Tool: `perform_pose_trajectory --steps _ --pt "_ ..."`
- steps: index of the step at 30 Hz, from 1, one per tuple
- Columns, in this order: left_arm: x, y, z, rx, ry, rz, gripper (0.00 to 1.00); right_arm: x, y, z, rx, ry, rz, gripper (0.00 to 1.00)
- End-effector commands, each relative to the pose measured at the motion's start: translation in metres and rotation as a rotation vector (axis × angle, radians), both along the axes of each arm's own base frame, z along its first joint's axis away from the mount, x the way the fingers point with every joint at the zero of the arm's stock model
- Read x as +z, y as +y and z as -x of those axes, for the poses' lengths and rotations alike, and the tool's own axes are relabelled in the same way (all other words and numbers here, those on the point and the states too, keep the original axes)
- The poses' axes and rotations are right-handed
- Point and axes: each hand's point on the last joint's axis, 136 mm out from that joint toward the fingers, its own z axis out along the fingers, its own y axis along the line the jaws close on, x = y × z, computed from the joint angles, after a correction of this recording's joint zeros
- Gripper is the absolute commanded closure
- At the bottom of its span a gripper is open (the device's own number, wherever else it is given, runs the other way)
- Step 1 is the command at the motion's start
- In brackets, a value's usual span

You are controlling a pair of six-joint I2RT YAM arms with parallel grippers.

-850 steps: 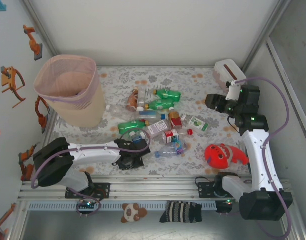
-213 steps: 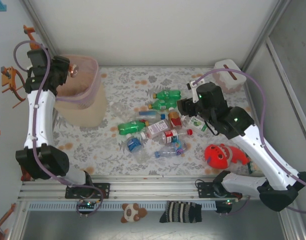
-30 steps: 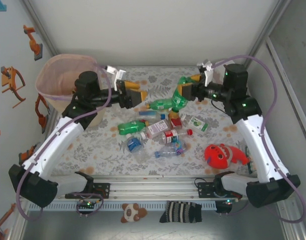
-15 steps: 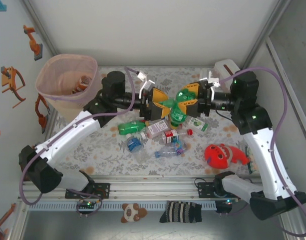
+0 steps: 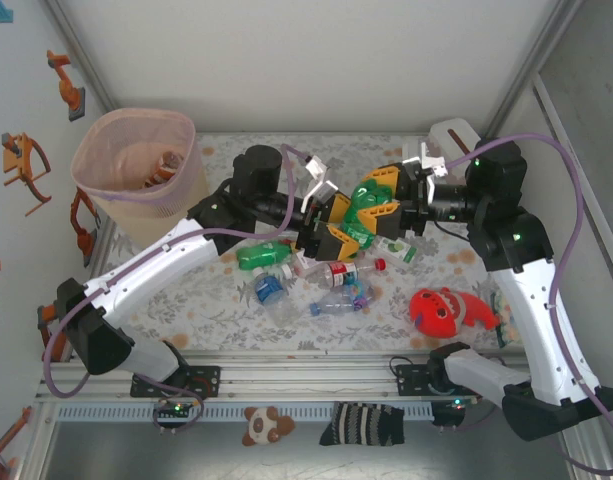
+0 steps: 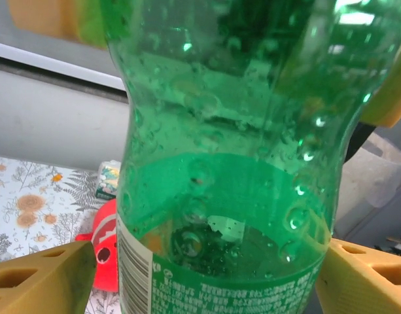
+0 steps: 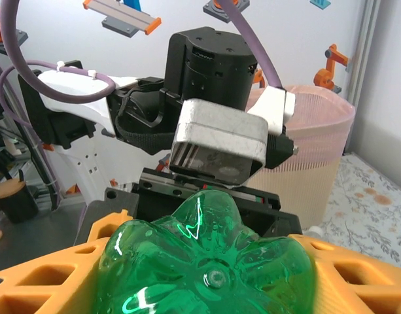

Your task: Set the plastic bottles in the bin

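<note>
1. Top external: high, behind the arm bases (image 5: 176,380), looking down on the table (image 5: 216,312).
2. Left wrist: very close on green bottle (image 6: 226,196), facing right.
3. Right wrist: close on the green bottle's base, facing left toward bin (image 7: 318,150).

Red toy (image 5: 441,308) on floral cloth (image 5: 206,312) — tissue box (image 5: 451,136) far right, striped sock (image 5: 362,425)

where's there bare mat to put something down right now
Bare floral mat lies near-left, between the tall pale-pink perforated bin and the front rail, left of the small plastic bottles. The back strip from bin to white-pink slotted tissue box is mostly bare. The centre is crowded with those bottles; the red round toy takes the near-right.
</note>
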Motion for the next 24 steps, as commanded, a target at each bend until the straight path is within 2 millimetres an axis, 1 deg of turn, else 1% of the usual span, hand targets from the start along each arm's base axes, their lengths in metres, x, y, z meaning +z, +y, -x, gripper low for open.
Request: perform_pose_trajectory --steps 1,5,8,19,24 --pt "0.007 0.001 0.008 -0.038 -0.052 0.022 0.19 0.014 -0.001 0.015 0.034 -0.023 -0.022 0.84" --pt "0.01 0.002 0.012 -0.045 -0.064 0.031 0.23 0.013 0.001 0.016 0.04 -0.012 -0.02 0.84" --pt "0.012 0.001 0.012 -0.04 -0.069 0.038 0.23 0.011 0.001 0.016 0.039 -0.005 -0.016 0.84" --pt "0.029 -0.003 0.014 -0.033 -0.088 0.085 0.22 0.0 0.005 0.01 0.016 0.019 0.011 0.85" --pt "0.031 -0.002 0.015 -0.037 -0.088 0.089 0.24 -0.001 0.006 0.01 0.013 0.015 0.013 0.86"
